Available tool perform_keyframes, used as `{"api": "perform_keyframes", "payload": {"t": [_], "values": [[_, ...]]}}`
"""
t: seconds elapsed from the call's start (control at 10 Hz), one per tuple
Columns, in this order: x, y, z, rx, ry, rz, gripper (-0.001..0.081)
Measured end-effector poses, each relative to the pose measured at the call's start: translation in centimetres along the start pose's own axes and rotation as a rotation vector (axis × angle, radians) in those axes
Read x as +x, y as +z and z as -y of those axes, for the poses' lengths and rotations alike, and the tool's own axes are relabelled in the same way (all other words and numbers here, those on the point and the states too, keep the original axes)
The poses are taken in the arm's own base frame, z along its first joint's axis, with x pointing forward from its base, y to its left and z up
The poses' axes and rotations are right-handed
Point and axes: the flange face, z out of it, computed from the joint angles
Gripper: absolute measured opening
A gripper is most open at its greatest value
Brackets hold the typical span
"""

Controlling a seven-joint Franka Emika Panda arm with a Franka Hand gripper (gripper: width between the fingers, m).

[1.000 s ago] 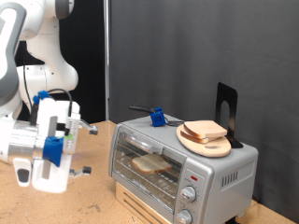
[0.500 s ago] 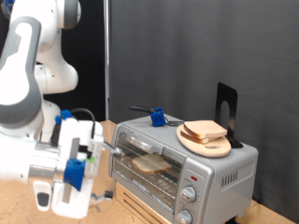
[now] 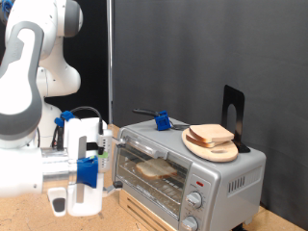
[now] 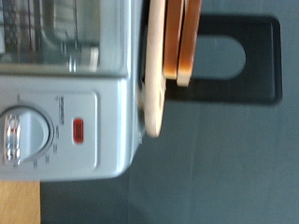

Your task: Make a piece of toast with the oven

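The oven [image 3: 188, 173] is a silver box on the wooden table, with its glass door shut. The piece of toast [image 3: 154, 169] lies on the wire rack inside and shows through the glass. My gripper [image 3: 96, 171] is on the white and blue hand just off the exterior view's left of the oven, at door height and touching nothing. No fingers show in the wrist view, which looks at the oven's front panel [image 4: 65, 121], a knob [image 4: 23, 135] and the red light [image 4: 78, 130].
A round wooden board [image 3: 214, 149] with other bread slices [image 3: 212, 135] sits on the oven top, and its edge also shows in the wrist view [image 4: 154, 65]. A black stand [image 3: 233, 111] and a blue clamp [image 3: 163, 120] are also up there. A dark curtain hangs behind.
The arm has swung towards the exterior view's right and closer to the oven's front. The oven, toast and board have not moved.
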Motion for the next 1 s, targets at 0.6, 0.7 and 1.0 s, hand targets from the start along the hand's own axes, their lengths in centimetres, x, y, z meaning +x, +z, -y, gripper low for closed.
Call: {"api": "perform_keyframes", "payload": {"t": [0.6, 0.7, 1.0], "values": [[3.7, 1.9, 0.5, -0.031, -0.053, -0.010, 0.0806], [4.2, 2.0, 0.2, -0.017, -0.050, -0.032, 0.0806], [7.0, 3.8, -1.9, 0.011, -0.025, -0.079, 0.0806]]}}
